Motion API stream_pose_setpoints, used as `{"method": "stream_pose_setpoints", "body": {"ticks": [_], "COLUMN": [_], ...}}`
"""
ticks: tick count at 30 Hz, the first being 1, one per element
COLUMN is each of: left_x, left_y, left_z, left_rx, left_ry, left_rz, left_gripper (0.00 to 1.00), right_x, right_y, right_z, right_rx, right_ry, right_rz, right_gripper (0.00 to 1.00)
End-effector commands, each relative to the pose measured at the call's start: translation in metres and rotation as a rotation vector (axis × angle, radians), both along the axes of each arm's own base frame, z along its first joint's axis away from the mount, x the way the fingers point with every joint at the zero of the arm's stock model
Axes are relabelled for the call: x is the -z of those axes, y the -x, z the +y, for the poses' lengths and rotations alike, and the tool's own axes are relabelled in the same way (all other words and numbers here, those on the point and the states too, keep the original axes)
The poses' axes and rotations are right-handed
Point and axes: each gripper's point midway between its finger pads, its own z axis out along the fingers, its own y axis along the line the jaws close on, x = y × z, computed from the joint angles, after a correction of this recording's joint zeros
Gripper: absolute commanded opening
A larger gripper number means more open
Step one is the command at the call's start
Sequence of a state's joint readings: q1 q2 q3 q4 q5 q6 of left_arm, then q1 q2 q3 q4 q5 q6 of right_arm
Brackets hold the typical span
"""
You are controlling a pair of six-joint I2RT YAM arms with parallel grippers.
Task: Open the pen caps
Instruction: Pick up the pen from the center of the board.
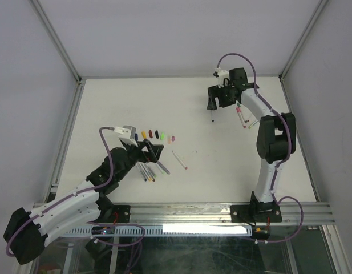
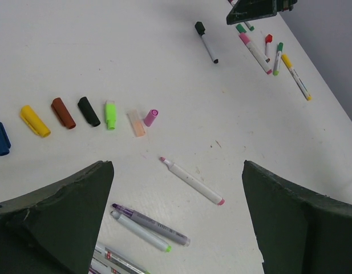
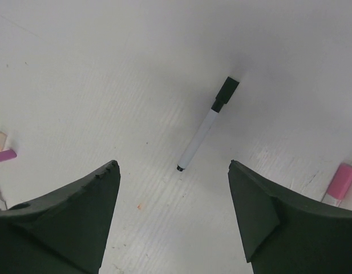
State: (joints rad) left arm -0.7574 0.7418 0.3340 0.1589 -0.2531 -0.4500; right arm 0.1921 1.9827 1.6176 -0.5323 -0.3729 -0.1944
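Pen caps point(image 2: 89, 111) lie loose in a row on the white table point(image 2: 107, 51), just ahead of the left gripper point(image 2: 176, 171), whose fingers are spread wide and empty above an uncapped pink pen point(image 2: 193, 182). Far across the table, the right gripper point(image 3: 173, 165) hangs with fingers parted over a black marker point(image 3: 201, 134), its cap on.

The surface point(image 1: 136, 103) bears a row of pen caps point(image 1: 157, 135) (uncapped pens point(image 1: 148, 171) just nearer). Capped pens point(image 1: 242, 117) lie toward its far-right corner.
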Motion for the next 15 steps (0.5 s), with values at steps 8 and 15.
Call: {"method": "stream_pose_setpoints", "body": {"ticks": [8,15], "left_x": [-0.023,-0.020], "left_y": [-0.002,-0.001], "left_z": [0.004,0.005], "left_rx": [-0.017,-0.021], "left_ry": [0.063,0.063], "left_rz": [-0.073,-0.066], "left_gripper": [0.99,0.99], "right_x": [0.014,0.028], "right_y": [-0.023,-0.028], "right_z": [0.002,0.008], "right_rx": [0.168,0.209], "right_ry": [0.111,0.174], "right_rz": [0.001,-0.007], "right_gripper": [0.81,0.81]}}
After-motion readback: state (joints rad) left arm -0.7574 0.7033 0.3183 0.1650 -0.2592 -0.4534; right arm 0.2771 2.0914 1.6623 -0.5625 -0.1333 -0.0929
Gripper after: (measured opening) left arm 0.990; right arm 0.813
